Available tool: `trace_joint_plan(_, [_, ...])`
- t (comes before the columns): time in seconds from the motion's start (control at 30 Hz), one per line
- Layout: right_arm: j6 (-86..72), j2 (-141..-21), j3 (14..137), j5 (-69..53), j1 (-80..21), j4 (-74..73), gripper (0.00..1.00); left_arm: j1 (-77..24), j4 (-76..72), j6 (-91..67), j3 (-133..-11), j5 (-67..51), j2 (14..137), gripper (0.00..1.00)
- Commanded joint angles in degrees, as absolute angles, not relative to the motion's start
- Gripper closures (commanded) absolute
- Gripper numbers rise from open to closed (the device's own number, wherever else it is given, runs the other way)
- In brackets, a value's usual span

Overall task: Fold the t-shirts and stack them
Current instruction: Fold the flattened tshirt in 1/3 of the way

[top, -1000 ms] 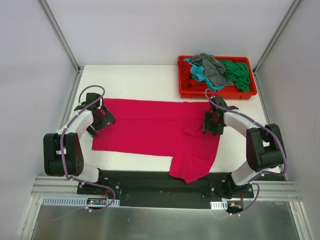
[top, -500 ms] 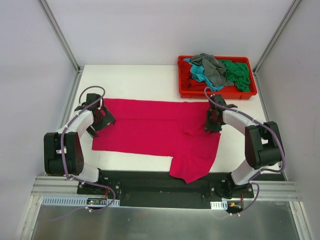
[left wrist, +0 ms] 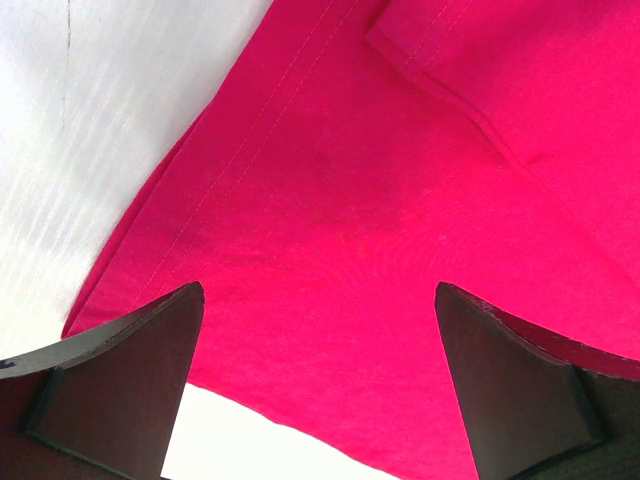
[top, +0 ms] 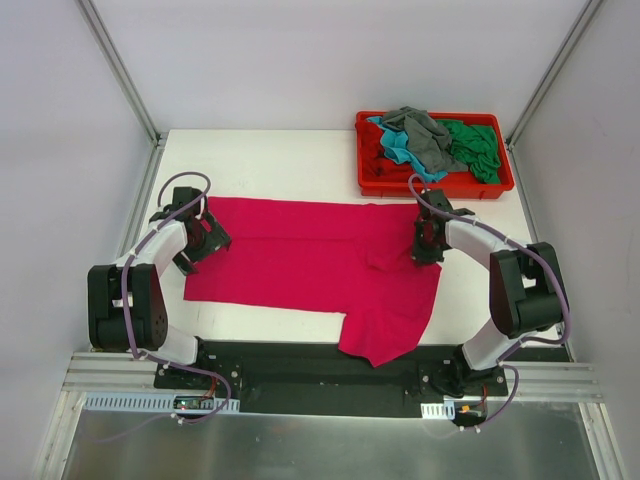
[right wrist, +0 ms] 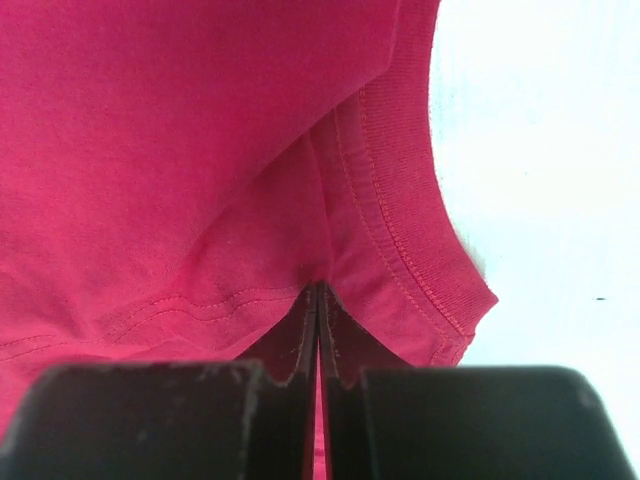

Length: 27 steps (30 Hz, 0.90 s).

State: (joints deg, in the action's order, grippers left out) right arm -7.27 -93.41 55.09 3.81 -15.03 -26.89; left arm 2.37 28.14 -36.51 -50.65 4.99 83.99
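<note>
A large magenta-pink t-shirt (top: 300,255) lies spread across the table, one part hanging over the near edge. My left gripper (top: 205,240) hovers open over its left hem; in the left wrist view the wide-apart fingers (left wrist: 120,370) frame the shirt's edge (left wrist: 330,230) and bare table. At the shirt's right end my right gripper (top: 426,246) is shut on a pinch of cloth beside the ribbed collar (right wrist: 400,230), with pink fabric showing between the closed fingertips (right wrist: 318,290). Grey (top: 425,130), teal (top: 400,148), green (top: 475,145) and dark red (top: 375,150) t-shirts are heaped in the tray.
A red plastic tray (top: 435,188) stands at the back right corner, just behind the right gripper. White table (top: 280,165) shows behind the shirt. Metal frame posts rise at both back corners, and a black base strip (top: 300,365) runs along the near edge.
My right gripper has closed from half open to shut, pinching the magenta shirt by the collar, after shifting slightly farther back. The left gripper has stayed open and still.
</note>
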Motion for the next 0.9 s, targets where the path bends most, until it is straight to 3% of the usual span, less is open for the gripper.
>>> trace_joint_plan(0.0, [-7.5,-91.3,57.0,3.6,-14.9,-29.6,0.99,3.0,28.2,-35.2,-50.2,6.0,83.5,0.01])
trace_joint_plan(0.43, [-8.4,-84.6,56.8,2.3,-15.0,-38.7,0.99,3.1,28.3,-35.2,-50.2,5.9,83.5,0.01])
trace_joint_plan(0.53, [-8.3,-84.7,56.0,0.6,-14.9,-35.3,0.91,3.0,28.2,-35.2,-50.1,5.6,83.3,0.01])
trace_joint_plan(0.67, [-7.7,-88.0,58.3,1.9,-14.9,-33.4,0.67,3.0,28.1,-35.2,-49.8,5.4,83.1,0.01])
trace_joint_plan(0.87, [-7.0,-94.9,61.3,2.4,-14.5,-31.5,0.61,3.1,28.1,-35.1,-49.7,5.4,83.3,0.01])
